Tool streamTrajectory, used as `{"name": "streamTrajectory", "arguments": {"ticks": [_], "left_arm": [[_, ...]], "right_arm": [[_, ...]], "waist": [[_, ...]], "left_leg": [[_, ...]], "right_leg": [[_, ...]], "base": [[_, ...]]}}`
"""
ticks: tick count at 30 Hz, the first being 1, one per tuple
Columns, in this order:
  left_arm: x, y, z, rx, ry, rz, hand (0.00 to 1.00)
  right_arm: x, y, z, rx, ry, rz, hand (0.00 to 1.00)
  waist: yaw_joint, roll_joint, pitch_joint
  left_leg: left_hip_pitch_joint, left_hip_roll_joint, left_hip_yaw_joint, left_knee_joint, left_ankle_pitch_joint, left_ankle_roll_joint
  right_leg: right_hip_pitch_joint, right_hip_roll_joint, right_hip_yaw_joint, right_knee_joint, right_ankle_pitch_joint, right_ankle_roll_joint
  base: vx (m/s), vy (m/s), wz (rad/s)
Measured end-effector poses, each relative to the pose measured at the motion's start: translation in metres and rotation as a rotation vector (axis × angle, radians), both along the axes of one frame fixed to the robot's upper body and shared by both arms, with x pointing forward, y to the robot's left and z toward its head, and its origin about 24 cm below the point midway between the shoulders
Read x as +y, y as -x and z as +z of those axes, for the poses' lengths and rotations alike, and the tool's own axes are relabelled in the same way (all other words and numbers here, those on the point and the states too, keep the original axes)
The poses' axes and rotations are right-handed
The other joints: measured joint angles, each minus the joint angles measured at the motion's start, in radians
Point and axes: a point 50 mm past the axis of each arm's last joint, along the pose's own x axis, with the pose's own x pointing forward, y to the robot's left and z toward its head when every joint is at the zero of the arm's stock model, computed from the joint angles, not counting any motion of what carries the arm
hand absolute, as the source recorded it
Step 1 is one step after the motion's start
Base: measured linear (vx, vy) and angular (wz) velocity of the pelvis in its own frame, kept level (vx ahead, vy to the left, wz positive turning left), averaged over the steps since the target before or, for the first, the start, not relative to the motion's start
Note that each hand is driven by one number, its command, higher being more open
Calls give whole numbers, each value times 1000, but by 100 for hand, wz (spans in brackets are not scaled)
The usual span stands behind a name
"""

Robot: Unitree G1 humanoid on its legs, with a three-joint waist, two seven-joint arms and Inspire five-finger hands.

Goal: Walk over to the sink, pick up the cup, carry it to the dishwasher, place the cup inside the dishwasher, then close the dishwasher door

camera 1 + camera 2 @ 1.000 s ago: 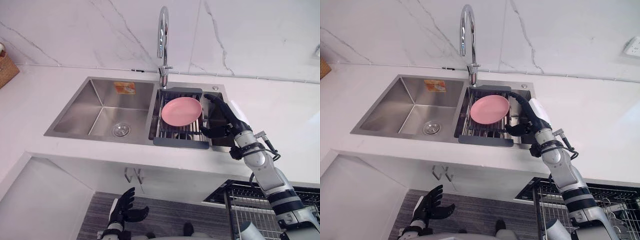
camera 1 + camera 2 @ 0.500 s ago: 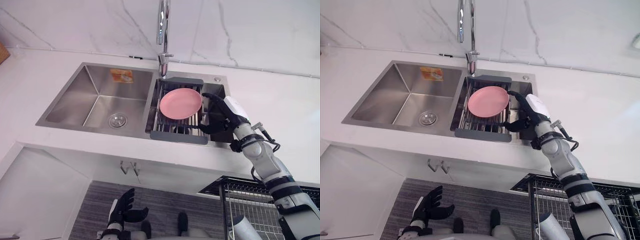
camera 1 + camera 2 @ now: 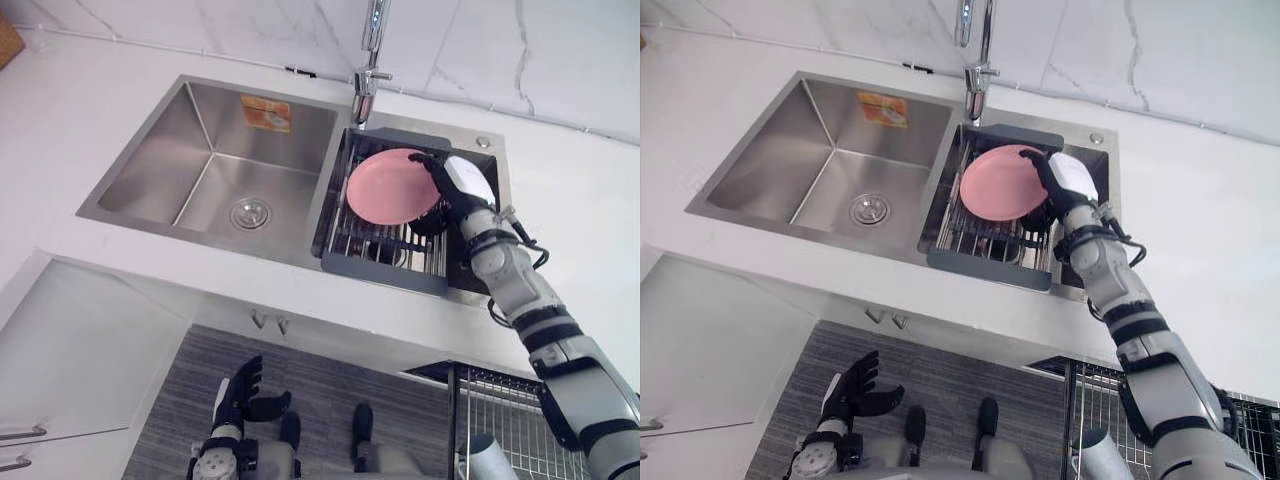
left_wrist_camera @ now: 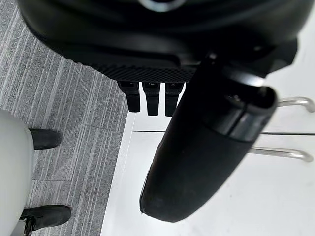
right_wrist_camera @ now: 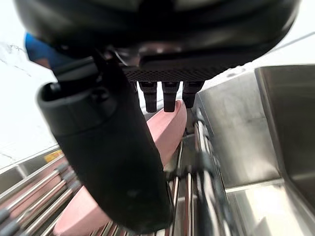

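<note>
A pink plate (image 3: 385, 188) leans in a dark dish rack (image 3: 385, 270) set in the sink's right basin. My right hand (image 3: 450, 195) reaches over the rack, its fingers lying across the plate's right rim. In the right wrist view its straight fingers (image 5: 165, 101) point past the thumb at the plate (image 5: 167, 130); it holds nothing. The dark rounded shape (image 3: 432, 222) just below the hand is its own thumb, not the cup. My left hand (image 3: 238, 398) hangs low over the floor, fingers relaxed and spread.
The steel left basin (image 3: 220, 170) has a drain and a sticker. A chrome tap (image 3: 370, 60) stands behind the rack. White counter surrounds the sink. The dishwasher's wire rack (image 3: 500, 420) shows at the lower right, and two cabinet handles (image 3: 268, 322) sit below the counter edge.
The camera has shifted. My right hand has moved from beside the rack's right side onto the plate's right rim. The left hand stays low.
</note>
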Motion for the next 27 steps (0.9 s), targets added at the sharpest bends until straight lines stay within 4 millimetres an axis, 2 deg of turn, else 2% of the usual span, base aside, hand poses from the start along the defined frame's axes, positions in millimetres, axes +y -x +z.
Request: {"name": "streamTrajectory", "arguments": {"ticks": [2, 4, 7, 13, 16, 19, 21, 23, 27], "left_arm": [[0, -6, 2, -16, 5, 1, 90], [0, -12, 5, -34, 8, 4, 90], [-1, -15, 6, -44, 8, 2, 90], [0, -18, 8, -54, 1, 15, 90], [-1, -19, 10, -64, 4, 15, 90], [-2, -19, 9, -66, 14, 36, 90], [0, -16, 8, -58, 13, 45, 90], [1, -15, 8, -56, 13, 54, 90], [4, -8, 5, -30, -5, 48, 90]], "right_arm": [[-3, -3, 3, 9, 29, -10, 30], [-3, -8, 22, -42, 52, -15, 30], [-6, -12, 34, -66, 56, -33, 30], [-5, -7, 49, -157, 31, -30, 30], [-2, 12, 56, -258, -35, 14, 30], [3, 35, 51, -320, -85, 66, 30], [7, 49, 44, -350, -136, 84, 30], [7, 61, 43, -386, -170, 93, 30], [5, 94, 41, -485, -251, 98, 30]], "waist": [[5, 2, 12], [6, 2, 33], [18, 3, 34], [16, 6, 36], [14, 6, 36], [6, 6, 36], [-13, 6, 35], [-14, 6, 35], [-40, 5, 33]], "left_leg": [[-20, 2, 0, 20, -6, 0], [-34, 3, 1, 33, -7, -1], [-43, 7, -1, 39, -8, -3], [-48, 10, 1, 49, -17, -6], [-46, 12, 6, 50, -22, -6], [-29, 14, 20, 50, -29, -3], [-5, 15, 34, 50, -35, 0], [12, 18, 56, 50, -43, 2], [54, 28, 122, 60, -72, 2]], "right_leg": [[-12, 1, 1, 5, -1, -1], [-22, 4, 4, 6, 1, -4], [-31, 7, 3, 14, 0, -6], [-34, 11, 5, 15, -2, -8], [-33, 12, 9, 15, -3, -9], [-27, 16, 27, 21, -3, -9], [-9, 19, 41, 22, -3, -9], [-3, 19, 63, 24, -3, -8], [6, 29, 131, 38, -6, -5]], "base": [[-55, -1, -1], [-55, -6, -2], [-17, -5, 1], [1, 2, -1], [12, 4, -2], [41, 19, -13], [33, 24, -23], [-1, 35, -34], [-26, 35, -47]]}}
